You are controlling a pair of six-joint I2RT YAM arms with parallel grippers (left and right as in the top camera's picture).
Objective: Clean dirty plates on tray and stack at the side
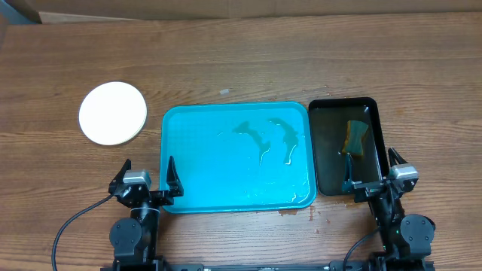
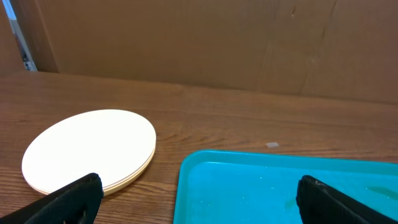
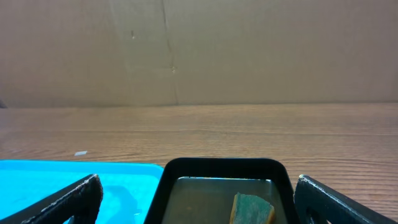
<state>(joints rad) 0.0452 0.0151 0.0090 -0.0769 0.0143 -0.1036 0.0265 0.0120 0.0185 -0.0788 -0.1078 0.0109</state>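
Two grippers sit at the near edge of the counter (image 1: pixel 241 68), both spread wide and holding nothing. From the left gripper (image 1: pixel 149 175) the plates (image 1: pixel 113 113) lie at about 11 o'clock, well apart from it. They are stacked on the bare wood outside the tray (image 1: pixel 203 173), and the top one is white and looks clean. The tray, blue with wet streaks on its floor, stretches toward 2 o'clock, its near left corner beneath that gripper's right finger. From the right gripper (image 1: pixel 371 172) the black tray (image 1: pixel 327 162) is at 12 o'clock, with a sponge (image 1: pixel 355 138) lying in it.
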